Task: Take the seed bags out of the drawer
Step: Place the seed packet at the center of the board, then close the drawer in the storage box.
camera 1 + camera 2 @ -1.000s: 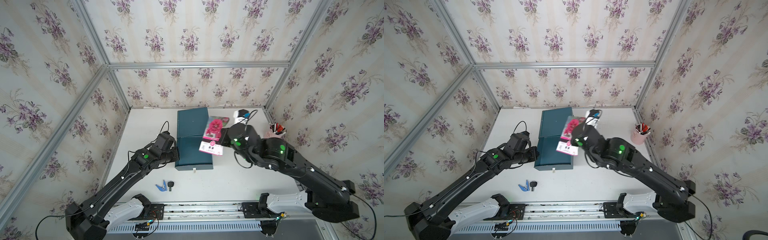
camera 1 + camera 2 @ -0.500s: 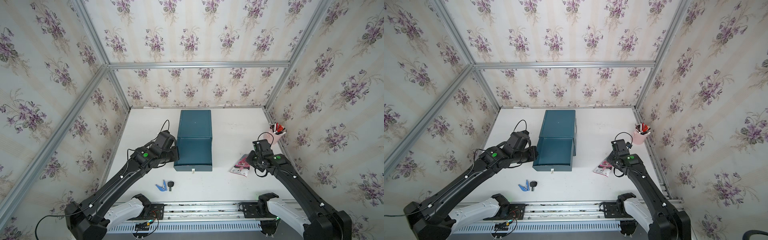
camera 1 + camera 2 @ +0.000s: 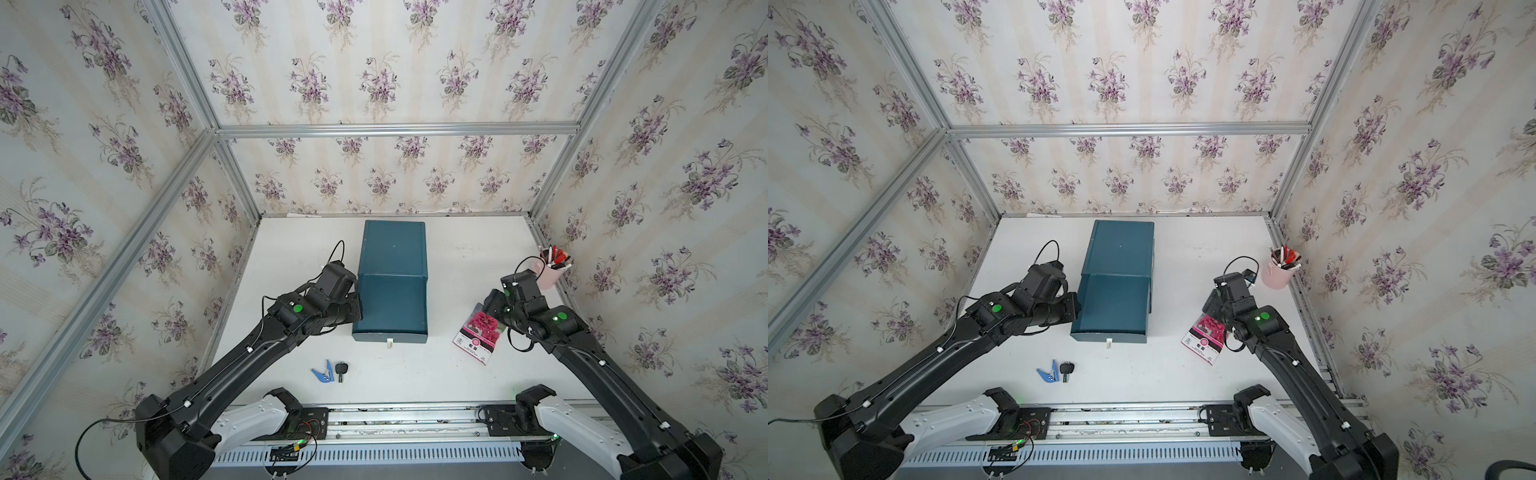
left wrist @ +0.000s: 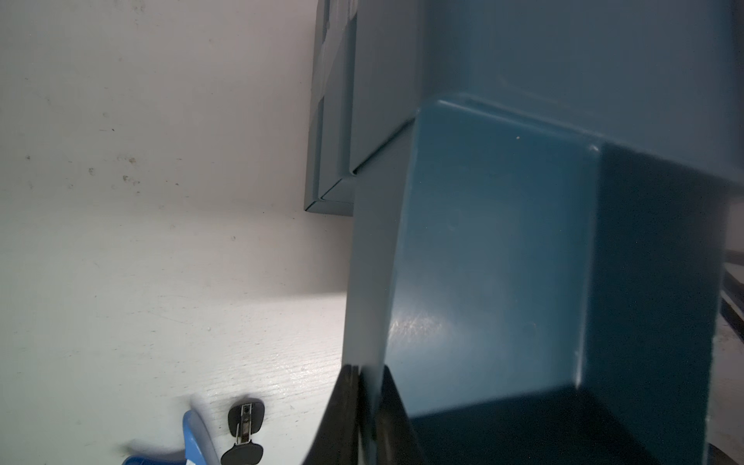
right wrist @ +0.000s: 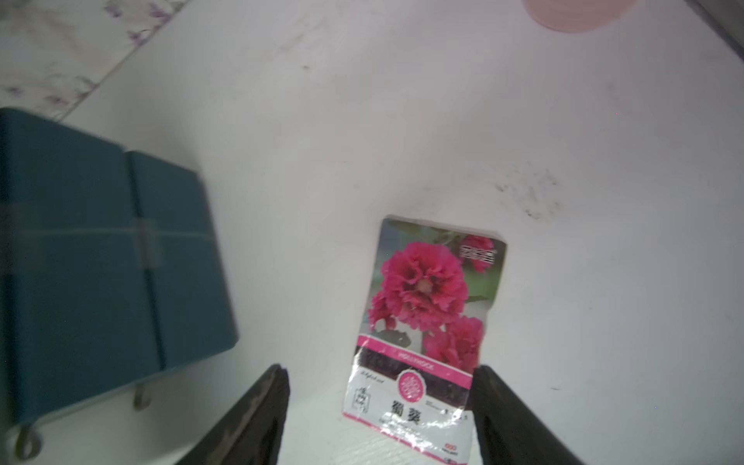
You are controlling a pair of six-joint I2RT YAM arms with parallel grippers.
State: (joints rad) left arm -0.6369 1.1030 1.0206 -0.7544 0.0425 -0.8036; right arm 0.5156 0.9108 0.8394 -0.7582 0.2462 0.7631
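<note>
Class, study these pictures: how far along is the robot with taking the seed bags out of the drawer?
Done: the magenta seed bag lies on the table, right of the open drawer. In hand: nothing; the right gripper hangs over it with jaws wide apart, and the left gripper straddles the drawer's side wall. Left: no other bag shows, in the drawer either, so whether any remain cannot be told.

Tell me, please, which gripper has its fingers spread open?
The right gripper, fingers wide apart above the magenta seed bag; the left gripper pinches the drawer wall.
</note>
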